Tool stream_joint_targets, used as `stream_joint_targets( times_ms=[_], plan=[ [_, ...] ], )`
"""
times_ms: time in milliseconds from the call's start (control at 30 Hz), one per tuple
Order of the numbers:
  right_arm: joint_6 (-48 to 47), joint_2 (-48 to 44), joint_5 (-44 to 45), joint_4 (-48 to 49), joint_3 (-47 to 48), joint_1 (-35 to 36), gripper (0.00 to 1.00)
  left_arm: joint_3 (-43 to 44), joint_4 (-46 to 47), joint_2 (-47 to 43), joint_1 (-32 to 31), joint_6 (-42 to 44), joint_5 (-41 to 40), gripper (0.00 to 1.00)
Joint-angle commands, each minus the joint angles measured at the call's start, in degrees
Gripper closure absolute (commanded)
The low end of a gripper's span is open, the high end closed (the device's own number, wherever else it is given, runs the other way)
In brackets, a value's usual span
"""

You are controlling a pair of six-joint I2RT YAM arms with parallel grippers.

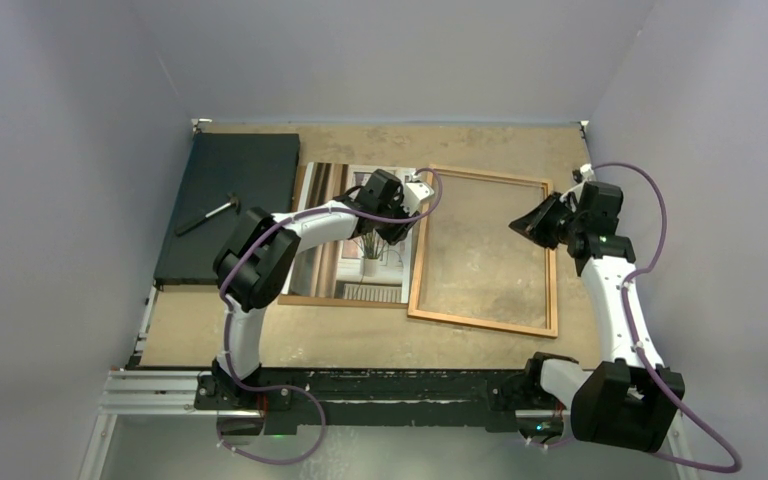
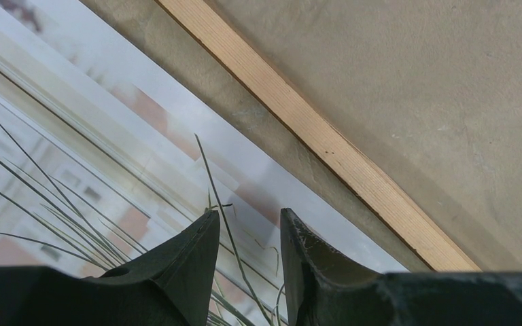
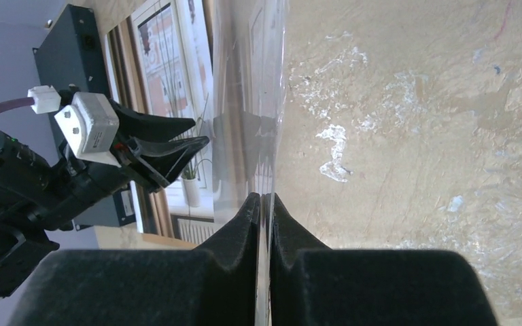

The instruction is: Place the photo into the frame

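Note:
The photo (image 1: 370,262), a print of a spiky potted plant at a window, lies flat on a brown backing board, left of the frame (image 1: 480,322). The frame's orange-brown border rests on the table with bare tabletop showing inside it. My left gripper (image 1: 397,232) hovers over the photo's right edge (image 2: 109,136), close to the frame's left rail (image 2: 326,142). Its jaws (image 2: 248,214) stand open with nothing between them. My right gripper (image 1: 528,226) is at the frame's right rail, shut (image 3: 264,198) on a clear glass pane (image 3: 251,102) seen edge-on.
A dark grey-black mat (image 1: 245,170) lies at the back left with a small dark tool (image 1: 208,215) on it. The backing board (image 1: 345,299) juts out under the photo. Grey walls close in both sides and the back.

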Motion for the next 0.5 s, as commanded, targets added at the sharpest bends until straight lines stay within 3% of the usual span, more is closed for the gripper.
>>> stream_joint_targets(
  times_ms=[0, 467],
  plan=[
    [-1.77, 0.14, 1.72, -2.11, 0.51, 0.07, 0.92, -0.6, 1.09, -2.69, 0.24, -0.14, 0.94, 0.64],
    [-2.54, -0.32, 5.57, -5.39, 0.68, -0.01, 0.93, -0.84, 1.11, -3.37, 0.21, 0.05, 0.94, 0.65]
  ],
)
